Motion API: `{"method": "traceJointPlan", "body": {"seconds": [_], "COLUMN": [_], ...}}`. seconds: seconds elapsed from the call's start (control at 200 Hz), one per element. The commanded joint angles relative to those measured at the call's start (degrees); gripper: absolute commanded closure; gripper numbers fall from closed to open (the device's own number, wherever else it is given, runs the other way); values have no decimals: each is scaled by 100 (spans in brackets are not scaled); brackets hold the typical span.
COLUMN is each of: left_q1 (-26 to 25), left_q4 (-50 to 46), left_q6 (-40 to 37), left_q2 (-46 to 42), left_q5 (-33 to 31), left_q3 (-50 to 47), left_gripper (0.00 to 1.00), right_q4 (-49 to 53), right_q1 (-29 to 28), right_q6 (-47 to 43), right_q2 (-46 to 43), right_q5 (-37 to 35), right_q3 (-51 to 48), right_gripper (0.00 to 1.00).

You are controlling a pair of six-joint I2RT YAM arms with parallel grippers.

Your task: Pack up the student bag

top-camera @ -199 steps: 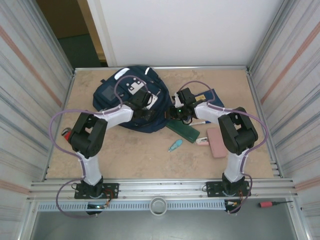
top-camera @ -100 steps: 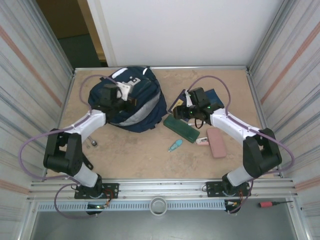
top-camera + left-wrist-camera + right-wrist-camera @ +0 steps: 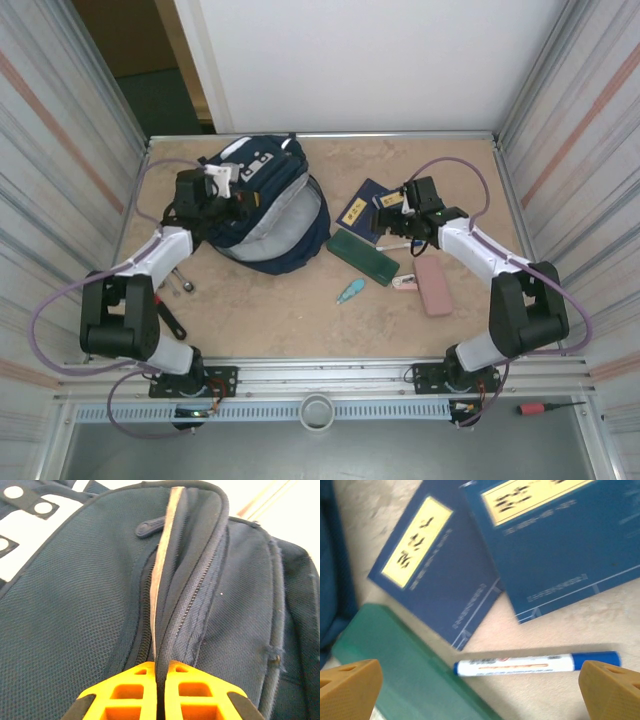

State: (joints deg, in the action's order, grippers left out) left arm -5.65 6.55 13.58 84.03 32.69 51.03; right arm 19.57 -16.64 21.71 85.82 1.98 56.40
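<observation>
Left pincer [image 3: 161,682]: my fingers are pinched tight on a fold of the student bag [image 3: 75,610] along its zip edge. Bag sits on the far-left part of the table [image 3: 300,310]. Right pincer [image 3: 480,690]: fingers spread wide, nothing held, above a blue-capped marker [image 3: 535,664], near navy booklets [image 3: 435,590] and a green case [image 3: 405,680]

Clad in white shells [image 3: 470,248] between black joints [image 3: 120,318]; draped with lilac cables [image 3: 35,322]; tipped with hollow-ribbed orange fingers [image 3: 130,695] at left pincer [image 3: 161,680] and right pincer [image 3: 480,682].
</observation>
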Motion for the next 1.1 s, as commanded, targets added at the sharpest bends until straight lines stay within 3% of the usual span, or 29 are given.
{"method": "traceJointPlan", "body": {"seconds": [0.0, 0.1, 0.165, 0.281, 0.356, 0.541, 0.691, 0.947, 1.097], "left_q1": [133, 118, 45, -300, -571, -871, -1005, -1198, -1439], "left_q4": [-244, -126, -67, -149, -259, -298, -370, -436, -570], "left_q6": [243, 381, 424, 327, 185, 171, 141, 93, 32], "left_q2": [-279, -149, -156, -361, -455, -466, -424, -157, 213], "left_q5": [-331, 50, 168, -331, -718, -953, -997, -1062, -1099], "left_q3": [-140, -214, -216, -178, -134, -166, -176, -82, 214], "left_gripper": [96, 72, 62, 45, 39, 37, 37, 37, 36], "right_q4": [-288, -494, -636, -620, -532, -310, -294, 437, 965], "right_q1": [566, 1040, 1229, 1326, 1291, 1086, 876, 315, 219], "right_q6": [566, 942, 1085, 1030, 922, 927, 805, -396, -859], "right_q2": [380, 837, 1091, 1607, 2065, 3128, 3672, 3842, 3969], "right_q5": [355, 753, 839, 843, 1055, 1310, 1901, 2186, 2813], "right_q3": [340, 633, 799, 1302, 1778, 2648, 3031, 3372, 3702], "right_gripper": [1, 0, 1, 3, 5, 9, 19, 33, 41]}}
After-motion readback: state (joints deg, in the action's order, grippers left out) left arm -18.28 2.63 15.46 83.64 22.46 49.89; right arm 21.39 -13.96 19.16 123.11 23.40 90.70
